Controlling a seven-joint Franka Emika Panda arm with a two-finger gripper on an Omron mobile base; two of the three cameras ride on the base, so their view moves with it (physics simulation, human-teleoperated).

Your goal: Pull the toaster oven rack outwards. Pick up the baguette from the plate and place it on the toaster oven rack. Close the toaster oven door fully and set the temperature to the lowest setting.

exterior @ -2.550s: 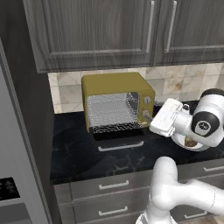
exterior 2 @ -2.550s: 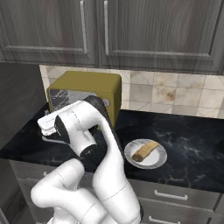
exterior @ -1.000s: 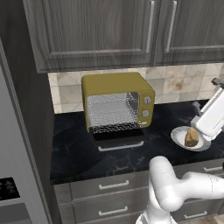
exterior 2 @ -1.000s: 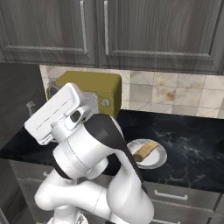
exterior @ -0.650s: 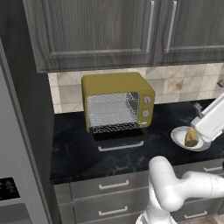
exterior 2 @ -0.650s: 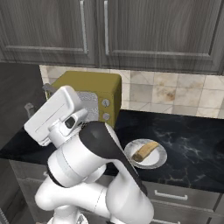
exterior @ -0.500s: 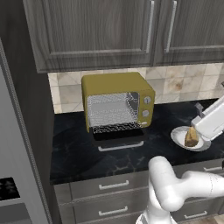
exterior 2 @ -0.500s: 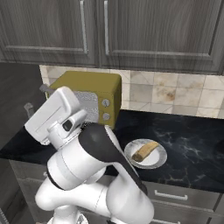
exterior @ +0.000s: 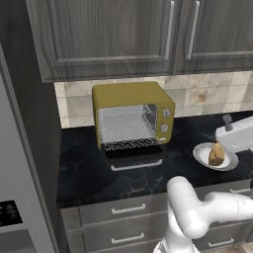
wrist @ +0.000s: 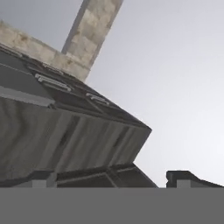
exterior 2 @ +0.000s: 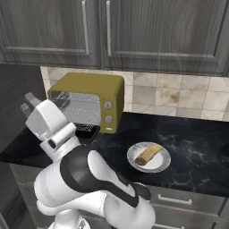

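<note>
Yellow oven (exterior: 132, 118) sits open on your worktop (exterior: 89, 168); baguette (exterior 2: 149, 154) lies on its plate (exterior 2: 162, 164); your fingers (wrist: 186, 177) stand spread, empty.

A black marble-patterned surface (exterior: 84, 173) ran beneath dark grey wood-grain upper cabinets (exterior: 113, 37), with a beige stone-tile backsplash (exterior 2: 179, 98) behind and grey drawers (exterior: 118, 212) below.
</note>
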